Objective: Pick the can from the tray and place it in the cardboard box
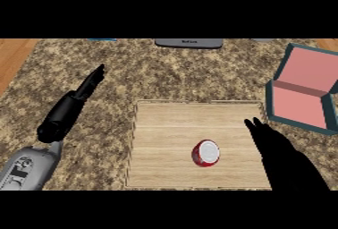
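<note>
can (206, 153): red body with a pale silver-white round top turned up toward my camera. it looks slightly tilted, so a crescent of red side shows along its left and lower edge. it sits on the tray (165, 120), right of the tray's middle and in its near half.

tray: flat board of light wood with a thin raised rim, lying on the speckled brown counter (165, 71).

right hand (280, 154): black, over the tray's right edge, near the can on its right side and apart from it. fingers are straight and close together, pointing away from me, holding nothing.

left hand (86, 87): black, over the counter left of the tray, well apart from the can. fingers are straight and together, holding nothing. its grey forearm (26, 170) enters at my lower left.

cardboard box (300, 96): teal outside, pink inside, open, on the counter just past the tray's far right corner.

dark grey item (188, 43): at the far edge, cut off by my view. i cannot tell what it is.
</note>
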Tool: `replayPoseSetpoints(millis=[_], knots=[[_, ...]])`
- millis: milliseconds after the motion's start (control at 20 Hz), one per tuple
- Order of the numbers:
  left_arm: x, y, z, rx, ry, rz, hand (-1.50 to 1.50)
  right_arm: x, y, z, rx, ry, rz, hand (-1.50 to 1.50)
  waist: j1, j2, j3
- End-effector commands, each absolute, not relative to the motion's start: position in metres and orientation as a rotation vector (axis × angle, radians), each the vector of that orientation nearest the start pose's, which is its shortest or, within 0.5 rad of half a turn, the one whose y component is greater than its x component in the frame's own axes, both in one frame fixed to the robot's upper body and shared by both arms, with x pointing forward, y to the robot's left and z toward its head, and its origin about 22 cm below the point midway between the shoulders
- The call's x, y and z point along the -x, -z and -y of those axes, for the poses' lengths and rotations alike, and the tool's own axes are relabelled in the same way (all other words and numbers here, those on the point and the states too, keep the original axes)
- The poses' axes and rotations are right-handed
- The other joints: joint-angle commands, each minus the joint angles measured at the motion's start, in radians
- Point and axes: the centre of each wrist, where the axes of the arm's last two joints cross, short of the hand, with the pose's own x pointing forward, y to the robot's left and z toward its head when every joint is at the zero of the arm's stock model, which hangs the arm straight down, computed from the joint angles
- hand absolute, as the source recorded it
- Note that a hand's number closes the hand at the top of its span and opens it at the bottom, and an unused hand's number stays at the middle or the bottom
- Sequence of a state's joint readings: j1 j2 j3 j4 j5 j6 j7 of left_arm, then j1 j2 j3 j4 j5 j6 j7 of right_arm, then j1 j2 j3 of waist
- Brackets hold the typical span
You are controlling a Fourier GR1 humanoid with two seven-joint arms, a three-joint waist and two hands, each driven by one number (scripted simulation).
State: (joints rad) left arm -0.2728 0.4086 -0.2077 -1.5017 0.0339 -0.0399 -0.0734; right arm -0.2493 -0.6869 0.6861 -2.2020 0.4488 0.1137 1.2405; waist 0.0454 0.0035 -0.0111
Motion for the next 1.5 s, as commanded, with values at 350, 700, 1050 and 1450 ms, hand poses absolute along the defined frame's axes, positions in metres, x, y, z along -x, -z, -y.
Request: replayPoseSetpoints(millis=[350, 700, 1050, 1450], knots=[[-0.298, -0.065, -0.26, -0.085, 0.551, 1.742, 0.0, -0.216, -0.133, 0.119, 0.981, -0.992, 0.806, -1.5, -0.022, -0.01, 0.003], [-0.295, -0.064, -0.269, -0.098, 0.542, 1.739, 0.0, -0.23, -0.107, 0.082, 1.001, -1.035, 0.73, -1.5, -0.034, -0.009, 0.005], [-0.288, -0.059, -0.273, -0.089, 0.513, 1.74, 0.0, -0.24, -0.101, 0.066, 1.034, -1.019, 0.682, -1.5, -0.041, -0.009, 0.007], [-0.288, -0.068, -0.258, -0.092, 0.542, 1.748, 0.0, -0.245, -0.102, 0.047, 0.978, -1.022, 0.667, -1.5, -0.041, -0.008, 0.01]])
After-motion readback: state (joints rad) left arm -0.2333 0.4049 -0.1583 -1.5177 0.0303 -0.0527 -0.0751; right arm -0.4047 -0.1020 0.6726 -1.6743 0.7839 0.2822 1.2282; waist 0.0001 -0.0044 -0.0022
